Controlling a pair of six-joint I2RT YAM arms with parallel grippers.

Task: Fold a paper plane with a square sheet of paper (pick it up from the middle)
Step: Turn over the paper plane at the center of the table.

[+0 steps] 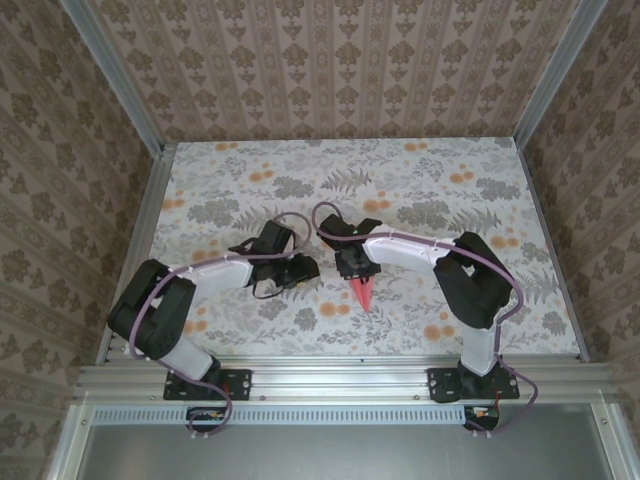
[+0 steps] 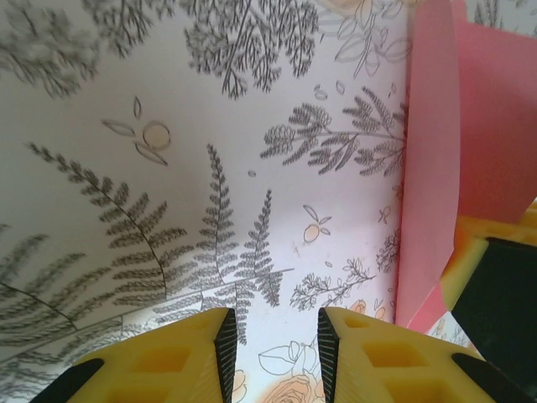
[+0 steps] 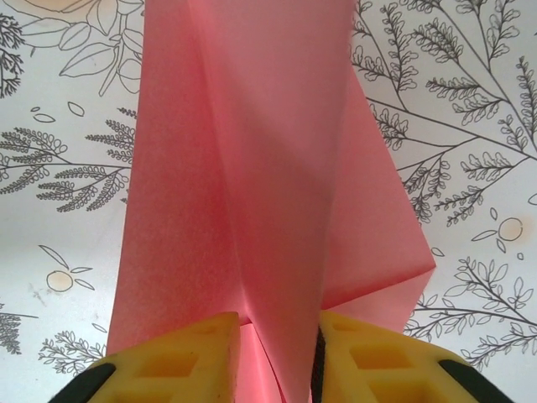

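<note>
Right end effector (image 3: 278, 336) astride paper plane (image 3: 252, 168) crease; tabletop (image 3: 470, 126) free either side.

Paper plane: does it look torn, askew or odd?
No tears or crumpling show on the paper plane. In the right wrist view its wings look slightly uneven: one ends in a jutting corner, the other runs straight.

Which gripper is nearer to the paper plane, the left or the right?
Right. The right gripper straddles the paper plane, its crease running between the fingers. The left gripper stands apart on the plane's left, with bare tabletop between its fingers.
</note>
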